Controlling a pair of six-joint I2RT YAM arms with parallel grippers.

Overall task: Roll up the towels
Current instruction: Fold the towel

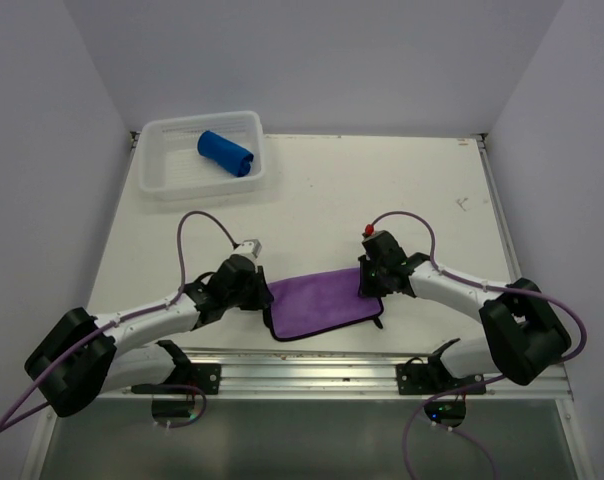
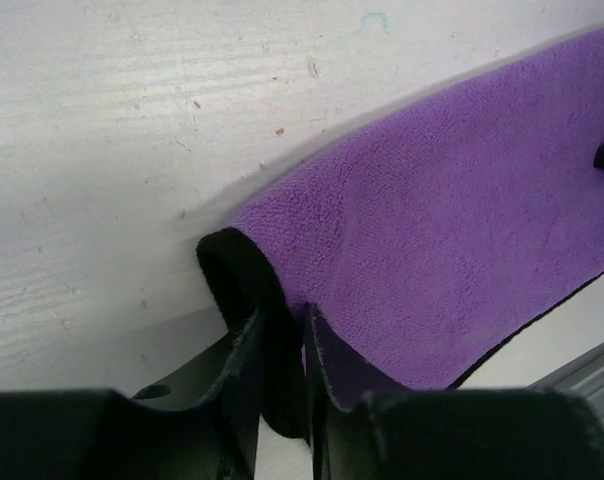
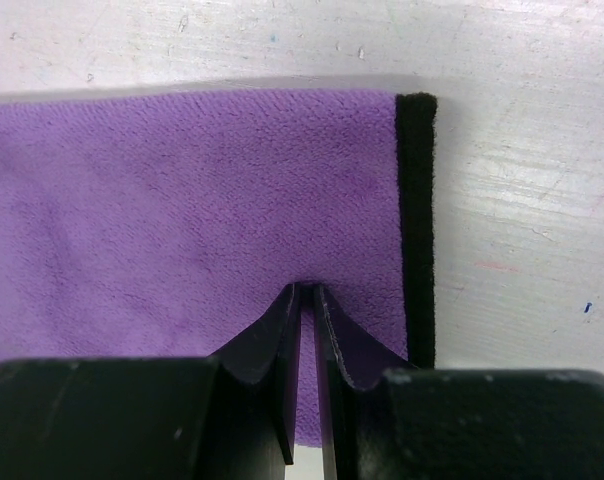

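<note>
Your left arm lies low over the table [image 1: 382, 190]. It runs from its base at the near left toward the middle, with the wrist turned right. The left gripper [image 2: 282, 318] sits at the left end of the purple towel [image 1: 322, 302]. In the left wrist view its two fingers stand close together with the towel's dark edge [image 2: 227, 265] folded up between them, so it is pinching that left corner. The cloth beside the fingers bulges into a small rounded hump where the edge lifts off the table.

Your right arm mirrors it. Its elbow is out at the near right and its forearm reaches left, with the wrist pointing at the towel's right end. The right gripper [image 3: 307, 290] has its jaws nearly together. Their tips are set into the purple cloth just left of the dark border strip, and a thin pinch of towel sits between them. Here the towel looks flat and smooth, its right edge straight against the table.

The purple towel lies spread out near the front edge of the table, midway between the two arms, its long side running left to right and slightly tilted. The blue towel [image 1: 226, 153] is rolled and rests inside the white basket [image 1: 157, 185] at the far left corner, well apart from both arms. A purple cable arches above each wrist.
</note>
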